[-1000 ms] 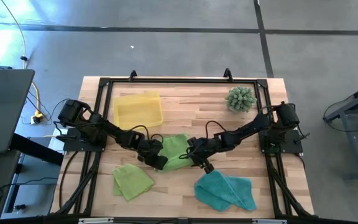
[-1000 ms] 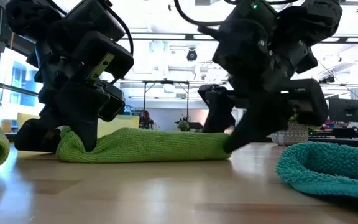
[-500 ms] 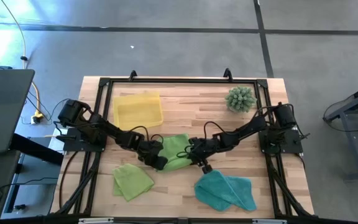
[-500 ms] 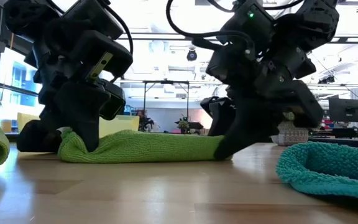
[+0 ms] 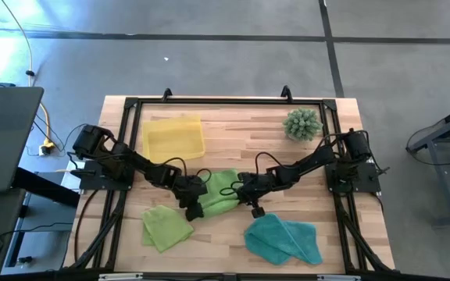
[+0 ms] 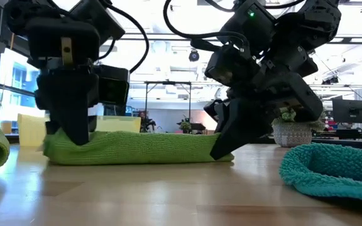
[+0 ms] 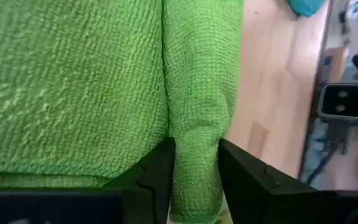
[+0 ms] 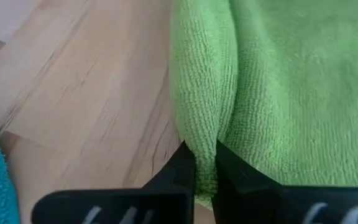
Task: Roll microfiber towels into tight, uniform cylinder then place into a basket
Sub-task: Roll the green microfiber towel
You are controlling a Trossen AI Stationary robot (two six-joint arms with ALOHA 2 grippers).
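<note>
A lime green towel (image 5: 220, 187) lies mid-table, its near edge folded into a thick roll (image 6: 137, 149). My left gripper (image 5: 194, 206) is tilted over the roll's left end, its fingers closed on either side of it. My right gripper (image 5: 246, 197) is shut on the roll's right end. A second lime towel (image 5: 166, 226) lies near the front left and a teal towel (image 5: 283, 238) at the front right. The yellow basket (image 5: 174, 137) sits at the far left. My left gripper has the rolled edge's left end (image 7: 197, 146) between its two fingers (image 7: 160, 171), which point down at a slant from above and lie across the roll. The roll narrows where it passes between them. The towel rests on the table. My right gripper pinches a raised fold at the roll's right end (image 8: 205, 140) between its nearly closed fingers (image 8: 182, 165). It comes slanting down from the table's right and lies across the fold. The cloth stays on the table.
A spiky green ball plant (image 5: 302, 123) stands at the far right. A black frame (image 5: 209, 101) runs round the tabletop. Bare wood shows between the basket and the plant. The teal towel (image 6: 332, 172) lies close to my right arm.
My left gripper has turned, still tilted, and shifted slightly toward the near edge. The towel's bunched left end now lies flatter and reaches farther left. My right gripper has moved a little left onto the towel's right end.
</note>
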